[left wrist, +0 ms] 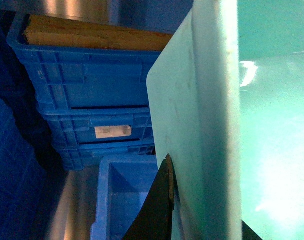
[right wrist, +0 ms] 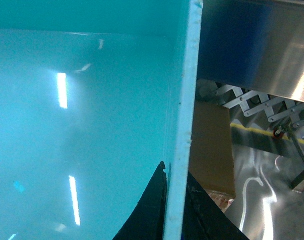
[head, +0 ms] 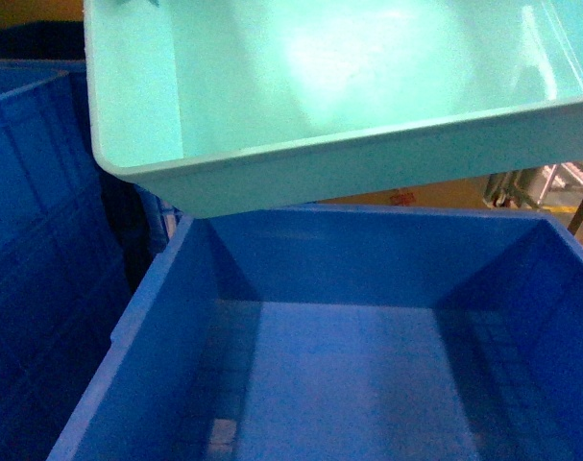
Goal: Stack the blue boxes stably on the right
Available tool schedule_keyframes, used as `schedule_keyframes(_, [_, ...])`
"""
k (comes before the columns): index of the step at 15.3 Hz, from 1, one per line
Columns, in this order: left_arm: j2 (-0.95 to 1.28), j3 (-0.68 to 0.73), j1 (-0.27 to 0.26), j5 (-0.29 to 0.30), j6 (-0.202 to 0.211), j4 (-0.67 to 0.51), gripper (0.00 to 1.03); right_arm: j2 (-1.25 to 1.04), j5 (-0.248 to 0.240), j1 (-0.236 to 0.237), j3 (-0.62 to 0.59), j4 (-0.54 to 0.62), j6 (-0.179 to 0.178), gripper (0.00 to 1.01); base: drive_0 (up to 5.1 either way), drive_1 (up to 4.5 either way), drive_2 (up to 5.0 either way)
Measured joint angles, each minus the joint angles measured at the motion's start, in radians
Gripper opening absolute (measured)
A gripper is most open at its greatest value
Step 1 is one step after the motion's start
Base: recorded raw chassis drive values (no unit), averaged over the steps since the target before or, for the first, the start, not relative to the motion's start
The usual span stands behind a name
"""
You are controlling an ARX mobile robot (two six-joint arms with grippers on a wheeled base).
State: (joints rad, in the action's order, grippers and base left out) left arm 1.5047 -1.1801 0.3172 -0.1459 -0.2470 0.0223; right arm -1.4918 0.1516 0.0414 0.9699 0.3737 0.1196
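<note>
One of the blue boxes, a light turquoise tub, hangs tilted in the air across the top of the head view, its open inside facing me. Neither gripper shows in the head view. In the left wrist view my left gripper (left wrist: 207,222) is shut on the tub's (left wrist: 197,125) end wall, with one dark finger (left wrist: 159,205) pressed on the outside. In the right wrist view my right gripper (right wrist: 176,176) is shut across the opposite rim of the tub (right wrist: 91,125), with one finger inside and one outside. No other turquoise tub shows.
A large dark blue crate (head: 157,307) stands open right below the tub. More dark ribbed crates (head: 32,240) stand at the left. The left wrist view shows stacked crates (left wrist: 91,85), the top one holding cardboard (left wrist: 91,35). A metal scissor frame (right wrist: 252,105) is at the right.
</note>
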Motion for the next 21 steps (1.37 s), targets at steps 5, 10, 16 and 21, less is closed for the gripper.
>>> schedule_keyframes(5, [0.008, -0.014, -0.006, 0.017, 0.006, 0.116, 0.05, 0.002, 0.011, 0.000, -0.011, -0.098, -0.008, 0.07, 0.0, 0.00, 0.0])
schedule_keyframes(10, [0.094, -0.012, -0.038, 0.101, 0.007, 0.167, 0.05, -0.016, -0.003, 0.005, -0.035, -0.217, -0.030, 0.07, 0.0, 0.00, 0.0])
schedule_keyframes(16, [0.345, -0.174, -0.060, 0.159, 0.031, 0.229, 0.05, -0.237, -0.061, 0.012, 0.040, -0.209, -0.031, 0.07, 0.0, 0.00, 0.0])
schedule_keyframes(21, [0.493, -0.323, -0.057, 0.151, 0.082, 0.278, 0.05, -0.367, -0.097, 0.018, 0.116, -0.218, -0.042, 0.07, 0.0, 0.00, 0.0])
